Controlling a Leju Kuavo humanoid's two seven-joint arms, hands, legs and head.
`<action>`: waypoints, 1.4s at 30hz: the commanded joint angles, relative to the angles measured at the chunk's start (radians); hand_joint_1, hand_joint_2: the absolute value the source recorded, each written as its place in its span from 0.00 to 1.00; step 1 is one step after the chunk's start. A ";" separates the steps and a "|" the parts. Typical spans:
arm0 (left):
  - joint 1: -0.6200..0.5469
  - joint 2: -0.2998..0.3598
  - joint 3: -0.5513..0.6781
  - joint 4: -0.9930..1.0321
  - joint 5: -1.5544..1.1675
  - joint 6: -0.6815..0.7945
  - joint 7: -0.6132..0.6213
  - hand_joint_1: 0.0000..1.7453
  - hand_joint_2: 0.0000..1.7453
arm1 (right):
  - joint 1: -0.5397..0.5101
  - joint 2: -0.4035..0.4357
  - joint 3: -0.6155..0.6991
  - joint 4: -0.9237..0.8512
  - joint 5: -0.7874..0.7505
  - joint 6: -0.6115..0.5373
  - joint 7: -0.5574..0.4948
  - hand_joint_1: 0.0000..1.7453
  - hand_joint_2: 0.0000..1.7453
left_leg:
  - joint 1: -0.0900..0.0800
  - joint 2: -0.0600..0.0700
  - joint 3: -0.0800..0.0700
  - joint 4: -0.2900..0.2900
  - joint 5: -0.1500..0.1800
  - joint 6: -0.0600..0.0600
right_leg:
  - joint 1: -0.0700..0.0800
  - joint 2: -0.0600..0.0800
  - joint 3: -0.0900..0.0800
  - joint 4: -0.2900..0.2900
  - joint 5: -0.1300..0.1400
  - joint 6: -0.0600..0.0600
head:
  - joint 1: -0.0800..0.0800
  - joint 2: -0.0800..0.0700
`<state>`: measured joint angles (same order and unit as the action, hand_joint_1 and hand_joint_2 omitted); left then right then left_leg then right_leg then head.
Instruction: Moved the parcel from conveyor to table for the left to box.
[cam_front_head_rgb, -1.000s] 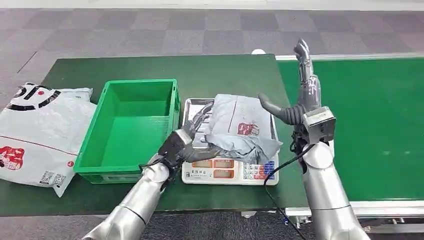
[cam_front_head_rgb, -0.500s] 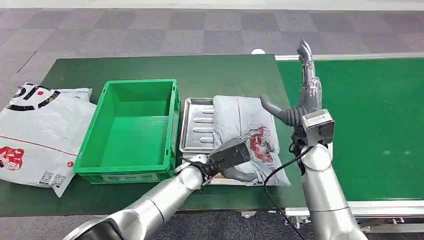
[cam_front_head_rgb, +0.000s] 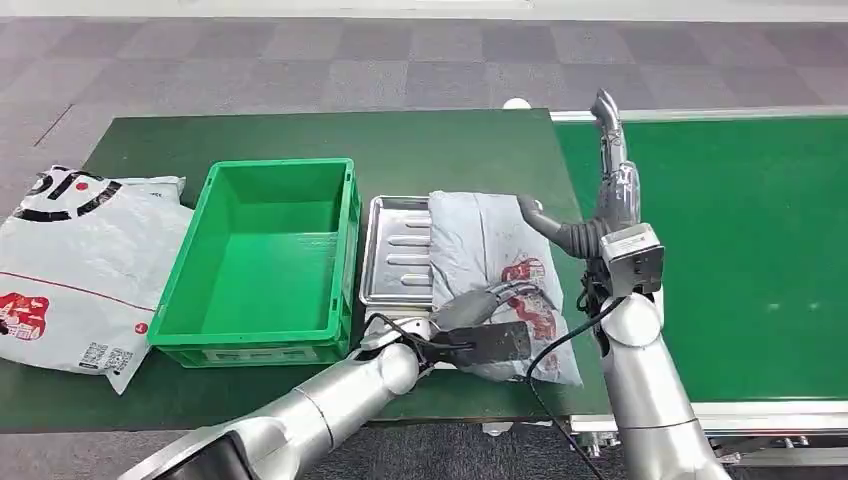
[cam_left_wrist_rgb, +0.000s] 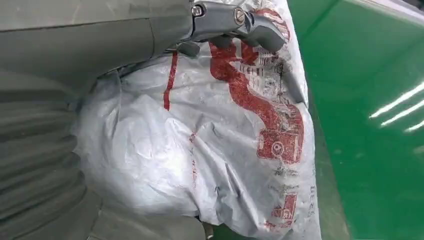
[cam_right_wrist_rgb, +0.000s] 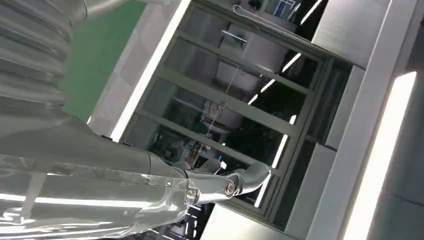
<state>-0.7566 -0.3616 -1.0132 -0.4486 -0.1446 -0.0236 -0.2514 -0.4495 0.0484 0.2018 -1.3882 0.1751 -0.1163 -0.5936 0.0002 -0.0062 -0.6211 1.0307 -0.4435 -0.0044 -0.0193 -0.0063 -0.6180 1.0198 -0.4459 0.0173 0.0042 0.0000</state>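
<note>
Even, bright overhead light fills the head view, with soft short shadows under the green plastic crate (cam_front_head_rgb: 258, 262) on the dark green table (cam_front_head_rgb: 400, 140). In the left wrist view white streaks of glare cross the glossy green conveyor belt (cam_left_wrist_rgb: 380, 115), and the crinkled grey plastic parcel (cam_left_wrist_rgb: 210, 150) is slightly soft. The right wrist view shows bright ceiling light strips (cam_right_wrist_rgb: 380, 150) blown out

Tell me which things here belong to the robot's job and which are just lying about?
Part of the job:
grey parcel, lying on the scale tray
left hand, resting on the parcel
green box, still without the parcel
conveyor
table
scale tray

Just lying about:
big white mailer bag
</note>
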 joint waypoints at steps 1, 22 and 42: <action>-0.023 0.013 -0.124 0.064 -0.011 0.077 0.056 0.00 1.00 | 0.001 -0.020 -0.001 -0.002 0.001 -0.003 0.010 0.00 1.00 | 0.001 0.001 0.003 -0.002 0.000 -0.001 | 0.001 0.001 0.003 -0.003 0.000 -0.001 | 0.000 0.000; -0.018 0.013 -0.078 0.078 -0.049 0.229 -0.054 1.00 1.00 | 0.020 -0.026 0.004 -0.019 0.010 0.011 0.027 0.00 1.00 | 0.001 0.002 0.004 -0.003 -0.001 0.000 | 0.001 0.002 0.004 -0.003 0.000 -0.001 | 0.000 0.000; 0.008 0.018 0.114 0.057 -0.181 0.500 -0.155 1.00 1.00 | 0.036 -0.024 -0.003 -0.043 0.013 0.014 0.030 0.00 1.00 | 0.001 0.003 0.004 -0.002 0.000 -0.001 | 0.001 0.003 0.003 -0.003 0.001 -0.001 | 0.000 0.000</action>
<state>-0.7489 -0.3616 -1.0400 -0.4021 -0.3170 0.4320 -0.3366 -0.3999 0.0458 0.2018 -1.4427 0.1907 -0.1072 -0.5669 0.0004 -0.0052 -0.6206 1.0305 -0.4436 -0.0045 -0.0190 -0.0055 -0.6183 1.0198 -0.4459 0.0172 0.0042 0.0000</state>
